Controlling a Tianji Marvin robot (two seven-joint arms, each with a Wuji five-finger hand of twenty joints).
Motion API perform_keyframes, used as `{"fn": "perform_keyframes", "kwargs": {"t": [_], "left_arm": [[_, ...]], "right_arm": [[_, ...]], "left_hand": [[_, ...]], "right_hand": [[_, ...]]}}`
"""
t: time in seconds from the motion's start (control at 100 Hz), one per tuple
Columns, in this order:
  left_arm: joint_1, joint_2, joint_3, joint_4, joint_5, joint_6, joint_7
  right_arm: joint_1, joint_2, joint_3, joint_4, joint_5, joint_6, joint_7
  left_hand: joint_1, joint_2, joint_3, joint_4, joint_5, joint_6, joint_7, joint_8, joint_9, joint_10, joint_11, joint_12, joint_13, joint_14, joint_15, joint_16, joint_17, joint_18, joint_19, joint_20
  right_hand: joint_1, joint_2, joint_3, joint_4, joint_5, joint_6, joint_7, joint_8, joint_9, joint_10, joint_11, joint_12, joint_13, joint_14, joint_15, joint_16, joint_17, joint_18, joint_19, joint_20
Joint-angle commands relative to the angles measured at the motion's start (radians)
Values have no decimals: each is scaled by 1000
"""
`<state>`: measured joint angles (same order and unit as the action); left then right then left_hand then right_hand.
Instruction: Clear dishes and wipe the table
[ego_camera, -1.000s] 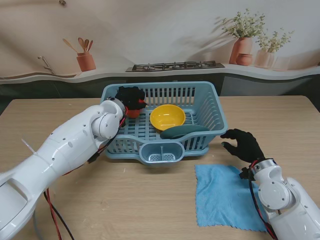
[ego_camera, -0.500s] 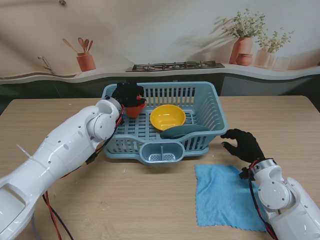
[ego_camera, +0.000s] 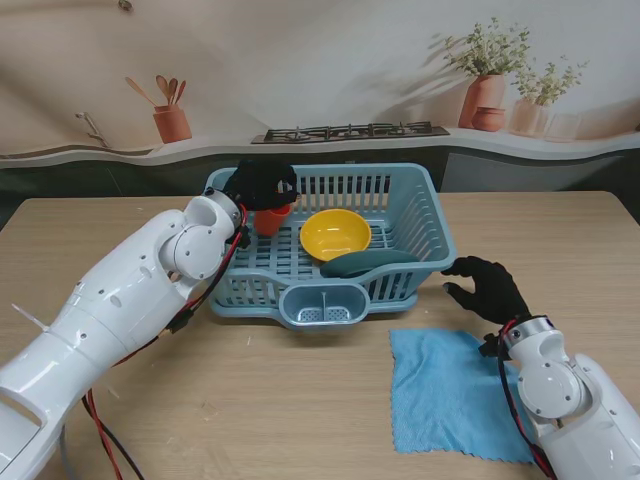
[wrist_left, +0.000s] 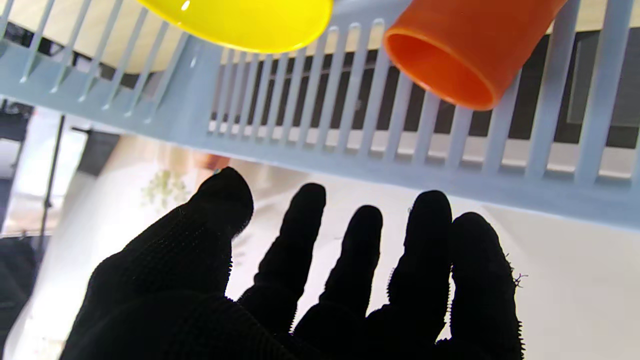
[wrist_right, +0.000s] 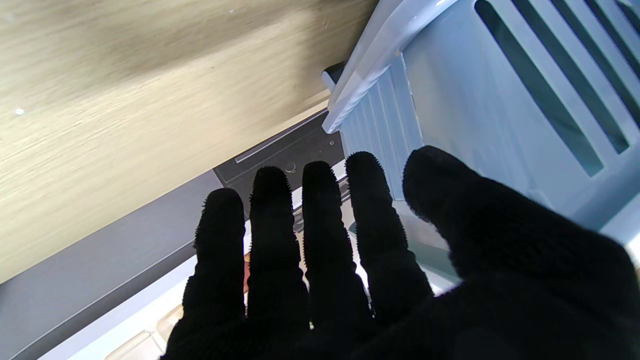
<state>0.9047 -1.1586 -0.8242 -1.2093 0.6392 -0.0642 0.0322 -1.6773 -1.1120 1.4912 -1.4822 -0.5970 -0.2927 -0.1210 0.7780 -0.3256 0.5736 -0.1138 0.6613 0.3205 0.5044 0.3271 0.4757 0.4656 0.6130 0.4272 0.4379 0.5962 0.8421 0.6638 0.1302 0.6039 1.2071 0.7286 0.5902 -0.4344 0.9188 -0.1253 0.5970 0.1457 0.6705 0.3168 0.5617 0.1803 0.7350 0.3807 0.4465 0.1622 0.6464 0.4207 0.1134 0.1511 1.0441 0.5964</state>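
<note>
**Cup in basket, left hand empty; cloth on table**

Stand view. The blue dish basket sits on the wooden table, centred. Inside it: an orange cup at the far left corner, a yellow bowl just to its right, and a dark teal plate leaning toward the right wall, nearer to me than the bowl. The left hand hangs over the basket's far left corner, above the cup, fingers spread; no contact with the cup can be confirmed from here. The right hand rests at table level just beside the basket's right wall, fingers extended, nothing in it. A blue cloth lies flat on the table, nearer to me than the right hand, partly under the right forearm.

Left wrist view. The left hand shows all five fingers apart and holding nothing. The orange cup stands clear of the fingertips against the slatted basket wall, with the yellow bowl beside it.

Right wrist view. The right hand shows four fingers straight and side by side, thumb apart, grasping nothing. The basket's corner lies just ahead of the fingertips; whether they touch it cannot be determined.
</note>
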Motion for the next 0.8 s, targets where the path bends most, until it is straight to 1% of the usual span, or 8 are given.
{"fn": "perform_keyframes", "kwargs": {"t": [0.0, 0.19, 0.33, 0.51, 0.79], "left_arm": [[3, 5, -8, -27, -3, -10, -12], [43, 14, -56, -83, 1, -38, -14], [86, 22, -104, -130, 11, -57, -15], [157, 35, -178, -199, 27, -70, -23], [276, 52, -303, -294, 74, -122, -13]], "right_arm": [[0, -1, 4, -2, -2, -14, 9], [0, -2, 14, -5, 0, -34, 6], [-2, -2, 21, -7, 3, -51, 6], [-1, -3, 27, -9, 5, -64, 3], [2, -3, 30, -7, 6, -77, 1]], "left_hand": [[1, 37, 1, 29, -22, 13, 11, 6, -19, -14, 9, 10, -8, -12, 1, 7, -9, -5, 7, -17], [2, 40, -7, 30, -14, 10, 14, 7, -15, -12, 9, 10, -3, -9, 3, 8, -7, -2, 8, -18], [2, 45, -15, 30, -6, 7, 15, 7, -6, -10, 9, 9, 3, -3, 5, 9, -2, 2, 11, -17], [2, 48, -26, 31, 1, 8, 10, 4, 1, -7, 5, 7, 5, 3, 6, 10, 2, 9, 12, -16], [-1, 57, -43, 32, 14, 4, 4, 0, 19, -4, 1, 5, 18, 9, 8, 12, 11, 18, 15, -12]], "right_hand": [[-27, -5, -9, 39, 10, -12, -3, 6, -18, -16, -11, -4, -23, -29, -13, -9, -13, -23, -20, 15], [-59, -16, -14, 37, 9, -14, -6, 5, -20, -15, -14, -5, -25, -30, -16, -10, -15, -23, -22, 15], [-101, -29, -16, 37, 6, -16, -10, 4, -25, -15, -20, -7, -29, -29, -21, -11, -20, -22, -27, 14], [-134, -36, -16, 38, 3, -16, -16, 2, -29, -13, -27, -9, -33, -28, -25, -12, -22, -18, -30, 14], [-167, -41, -21, 38, 4, -20, -26, 2, -37, -13, -43, -14, -38, -29, -33, -13, -27, -22, -37, 15]]}}
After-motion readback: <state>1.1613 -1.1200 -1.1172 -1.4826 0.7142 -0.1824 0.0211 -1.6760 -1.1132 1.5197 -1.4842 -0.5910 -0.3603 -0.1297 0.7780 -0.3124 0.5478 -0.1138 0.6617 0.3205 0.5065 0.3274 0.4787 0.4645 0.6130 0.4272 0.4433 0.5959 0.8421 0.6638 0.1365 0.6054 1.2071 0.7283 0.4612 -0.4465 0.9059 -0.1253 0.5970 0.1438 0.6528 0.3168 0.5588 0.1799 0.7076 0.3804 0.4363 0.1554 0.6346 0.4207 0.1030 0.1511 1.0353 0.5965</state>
